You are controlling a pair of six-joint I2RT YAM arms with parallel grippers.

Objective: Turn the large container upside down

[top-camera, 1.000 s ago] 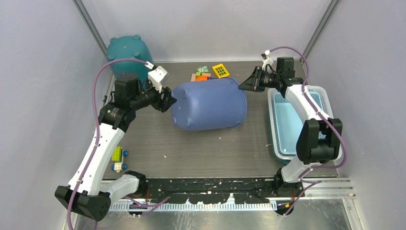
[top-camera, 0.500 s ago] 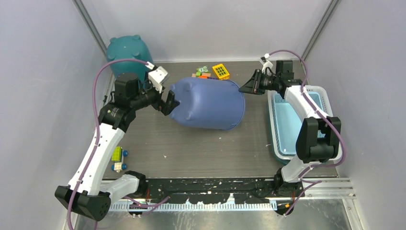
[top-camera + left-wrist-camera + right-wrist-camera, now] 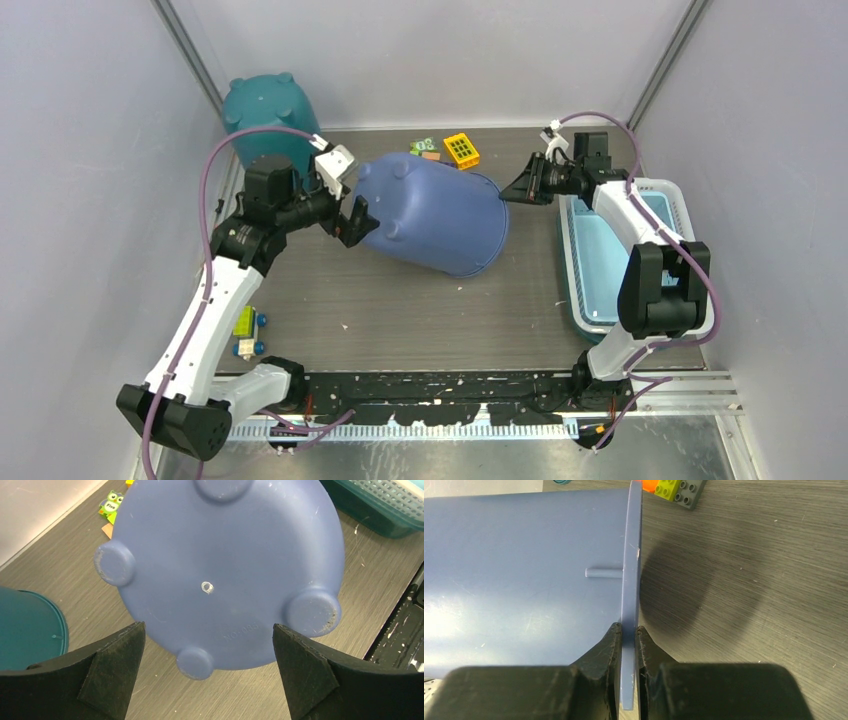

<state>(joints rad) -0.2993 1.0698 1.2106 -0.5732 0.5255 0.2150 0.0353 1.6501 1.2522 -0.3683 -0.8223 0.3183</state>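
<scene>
So, mid-flip: the right gripper [image 3: 628,629] pinched the rim of the large blue plastic container [image 3: 435,215], tipped sideways, base ahead of the left gripper [image 3: 207,626], whose jaws gaped wide, empty. Next probably needed that rim swung down.

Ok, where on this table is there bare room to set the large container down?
The widest bare patch is the near-centre table, bordered by the tipped blue container behind, the small wheeled toy on the left and the light-blue basket on the right. The back edge is crowded: toy blocks and the teal container sit there.
</scene>
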